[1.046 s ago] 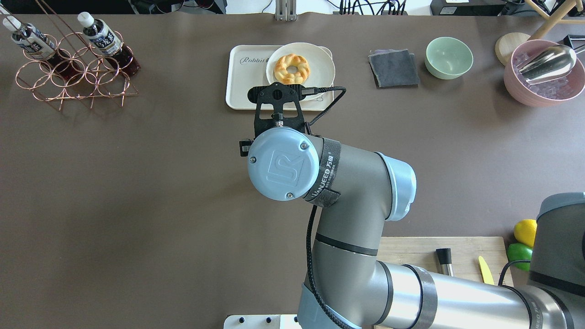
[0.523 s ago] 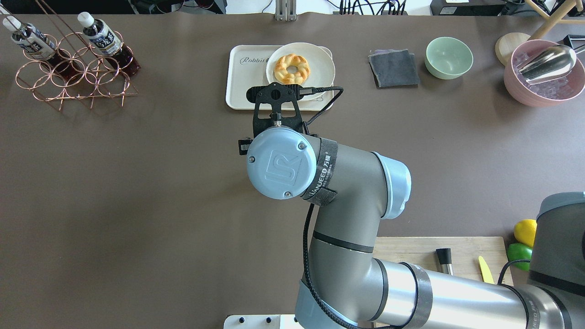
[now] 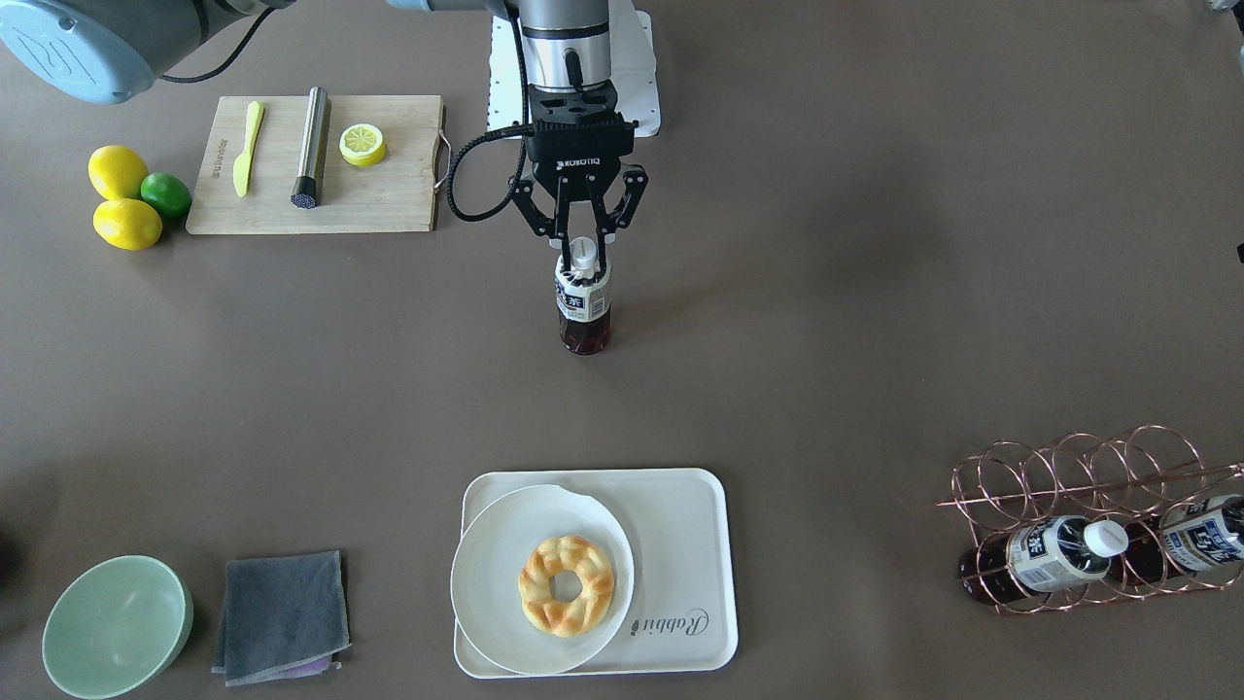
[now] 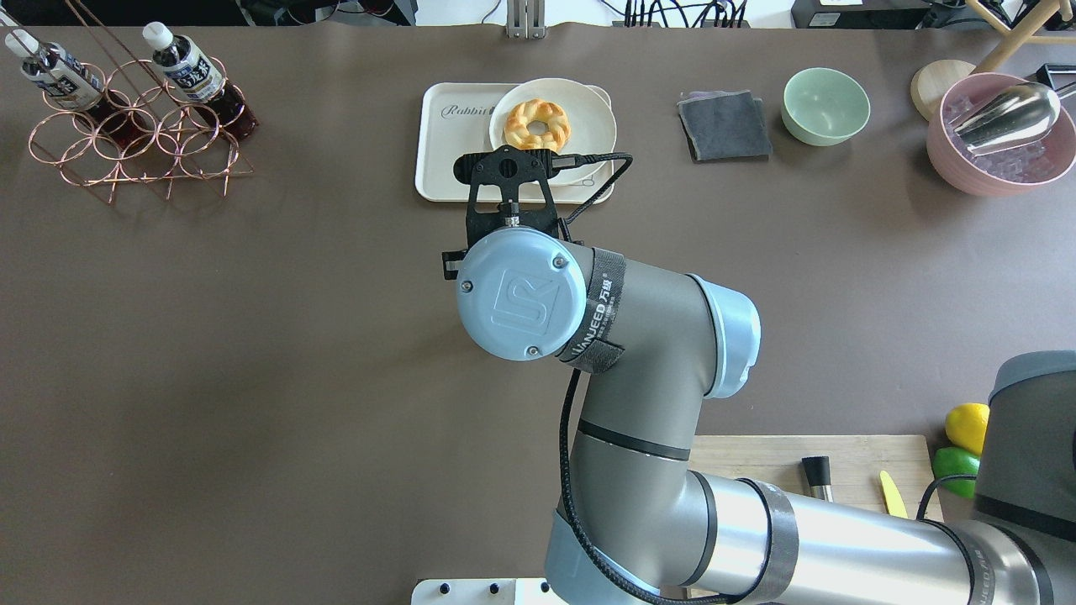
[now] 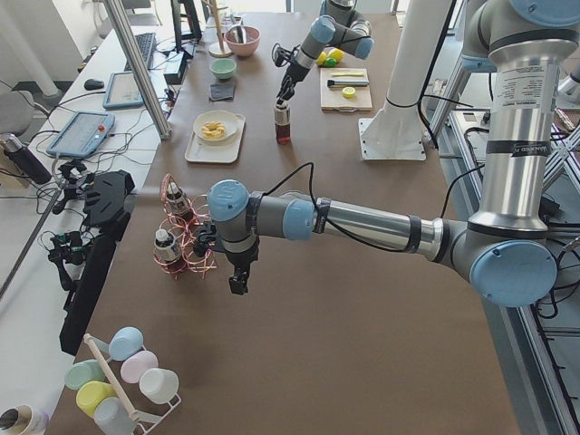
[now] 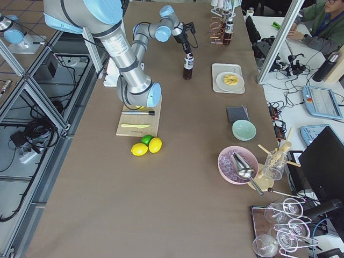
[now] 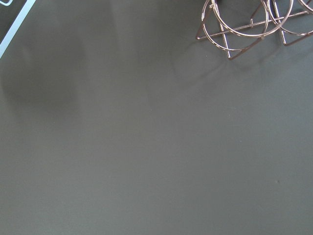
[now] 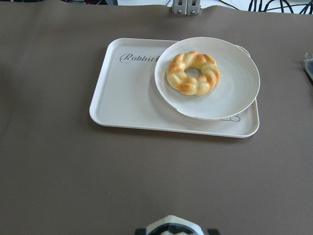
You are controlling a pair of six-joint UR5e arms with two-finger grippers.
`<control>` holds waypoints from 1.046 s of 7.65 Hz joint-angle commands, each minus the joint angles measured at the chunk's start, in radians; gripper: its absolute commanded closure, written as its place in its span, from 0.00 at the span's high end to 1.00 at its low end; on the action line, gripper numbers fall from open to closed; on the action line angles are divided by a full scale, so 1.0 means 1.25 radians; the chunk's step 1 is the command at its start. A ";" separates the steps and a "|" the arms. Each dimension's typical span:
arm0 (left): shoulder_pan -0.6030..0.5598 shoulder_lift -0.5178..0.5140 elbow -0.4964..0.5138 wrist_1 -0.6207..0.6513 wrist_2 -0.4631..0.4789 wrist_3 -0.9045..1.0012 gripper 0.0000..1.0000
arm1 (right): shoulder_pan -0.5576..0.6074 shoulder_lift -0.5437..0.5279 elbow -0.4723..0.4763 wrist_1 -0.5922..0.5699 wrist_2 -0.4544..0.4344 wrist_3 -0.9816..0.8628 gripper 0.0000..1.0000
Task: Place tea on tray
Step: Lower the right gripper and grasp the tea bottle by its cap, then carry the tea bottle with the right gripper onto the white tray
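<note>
My right gripper is shut on the white cap of a tea bottle and holds it upright, well short of the tray. I cannot tell whether the bottle's base touches the table. The cap shows at the bottom edge of the right wrist view, with the cream tray ahead. In the overhead view my wrist hides the bottle, and the tray lies just beyond. Two more tea bottles lie in a copper wire rack. My left gripper hangs near the rack; I cannot tell whether it is open.
A round white plate with a braided doughnut covers part of the tray; the part with the lettering is bare. A grey cloth, a green bowl, a pink bowl, a cutting board and lemons are around.
My right arm has moved a little forward, toward the tray, and its gripper has closed on the bottle. Nothing else has moved.
</note>
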 commanded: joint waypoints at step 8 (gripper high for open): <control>0.000 0.000 0.000 0.000 0.000 0.000 0.98 | 0.209 0.291 -0.313 -0.018 0.128 -0.003 0.00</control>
